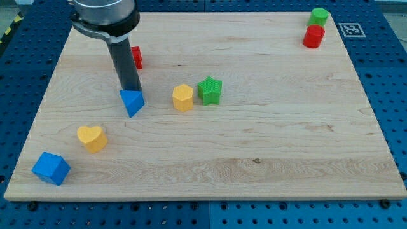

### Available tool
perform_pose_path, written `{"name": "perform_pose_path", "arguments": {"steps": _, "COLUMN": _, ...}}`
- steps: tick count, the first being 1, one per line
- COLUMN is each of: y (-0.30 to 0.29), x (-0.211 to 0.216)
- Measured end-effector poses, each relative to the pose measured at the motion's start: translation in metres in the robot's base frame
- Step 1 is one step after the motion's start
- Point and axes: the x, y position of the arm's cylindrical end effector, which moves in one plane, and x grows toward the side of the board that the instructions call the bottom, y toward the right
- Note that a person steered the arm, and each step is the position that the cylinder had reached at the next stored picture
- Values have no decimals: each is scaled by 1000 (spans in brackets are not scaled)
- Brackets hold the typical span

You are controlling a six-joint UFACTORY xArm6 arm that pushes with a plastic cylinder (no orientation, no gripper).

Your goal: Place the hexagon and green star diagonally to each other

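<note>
You see my tip (130, 91), a bare rod with no jaws, touching the blue triangle (132, 102), the yellow hexagon (182, 98) at 3 o'clock, green star (209, 90) just beyond.

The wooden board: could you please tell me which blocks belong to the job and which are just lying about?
Job:
- yellow hexagon block
- green star block
- my tip, at the blue triangle

Lying about:
- blue triangle block
- yellow heart block
- blue cube
- two red blocks
- green block
</note>
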Motion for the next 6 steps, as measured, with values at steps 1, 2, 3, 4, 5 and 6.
{"name": "perform_pose_path", "arguments": {"steps": 1, "y": 0, "x": 13}}
{"name": "perform_pose_path", "arguments": {"steps": 2, "y": 0, "x": 23}}
{"name": "perform_pose_path", "arguments": {"steps": 3, "y": 8, "x": 4}}
{"name": "perform_pose_path", "arguments": {"steps": 4, "y": 43, "x": -30}}
{"name": "perform_pose_path", "arguments": {"steps": 5, "y": 106, "x": -45}}
{"name": "perform_pose_path", "arguments": {"steps": 6, "y": 181, "x": -49}}
